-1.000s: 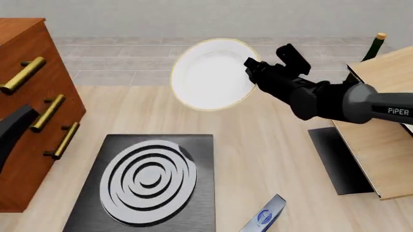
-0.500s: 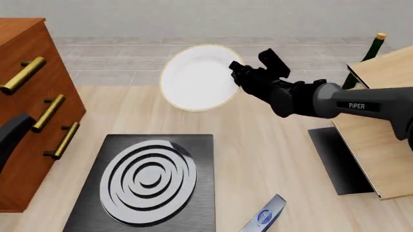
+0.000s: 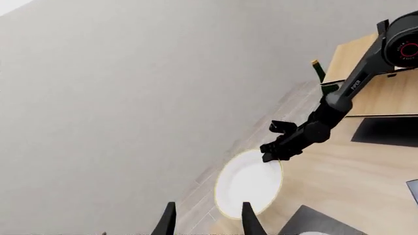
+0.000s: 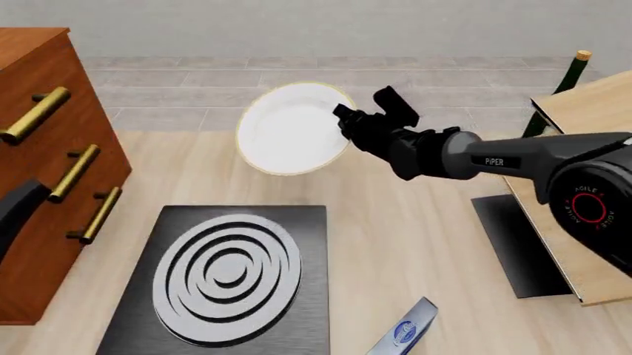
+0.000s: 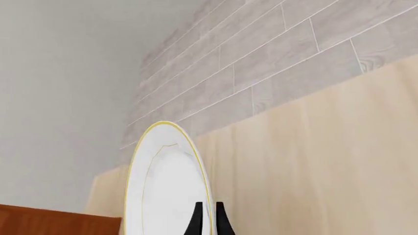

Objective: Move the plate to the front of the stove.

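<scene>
Beyond the stove [image 4: 225,277], the right gripper [image 4: 344,122] pinches the plate's [image 4: 286,133] rim.

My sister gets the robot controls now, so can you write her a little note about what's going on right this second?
Right gripper: shut on the plate's edge, holding the plate up off the table, tilted toward the camera.
Left gripper: open, holding nothing, raised and pointing toward the plate.
The plate hangs in the air beyond the stove's far edge. The stove lies flat on the table near the wooden drawers.
Done: plate picked up.
Left: bring it to the spot in front of the stove, lower it flat, let go.
</scene>
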{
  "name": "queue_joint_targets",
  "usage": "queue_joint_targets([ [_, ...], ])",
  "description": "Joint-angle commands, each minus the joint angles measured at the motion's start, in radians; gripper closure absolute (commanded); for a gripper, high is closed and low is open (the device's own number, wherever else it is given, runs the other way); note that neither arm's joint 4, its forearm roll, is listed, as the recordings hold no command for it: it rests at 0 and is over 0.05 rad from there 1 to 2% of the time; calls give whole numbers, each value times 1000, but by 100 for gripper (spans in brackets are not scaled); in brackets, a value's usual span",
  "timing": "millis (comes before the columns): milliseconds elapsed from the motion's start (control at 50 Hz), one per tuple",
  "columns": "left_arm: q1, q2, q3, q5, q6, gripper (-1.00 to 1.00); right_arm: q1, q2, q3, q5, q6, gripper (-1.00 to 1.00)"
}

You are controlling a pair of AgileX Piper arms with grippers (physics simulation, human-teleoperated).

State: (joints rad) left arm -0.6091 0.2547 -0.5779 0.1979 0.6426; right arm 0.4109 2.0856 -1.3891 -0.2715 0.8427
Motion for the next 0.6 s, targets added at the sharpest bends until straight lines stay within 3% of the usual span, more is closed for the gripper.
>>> queue_joint_targets([
  [20,13,-17,-2,18,3,-100,7,47,-49,3,12,100],
  [600,38,-51,2,48,-7,-100,3,147,-103,13,4,100],
])
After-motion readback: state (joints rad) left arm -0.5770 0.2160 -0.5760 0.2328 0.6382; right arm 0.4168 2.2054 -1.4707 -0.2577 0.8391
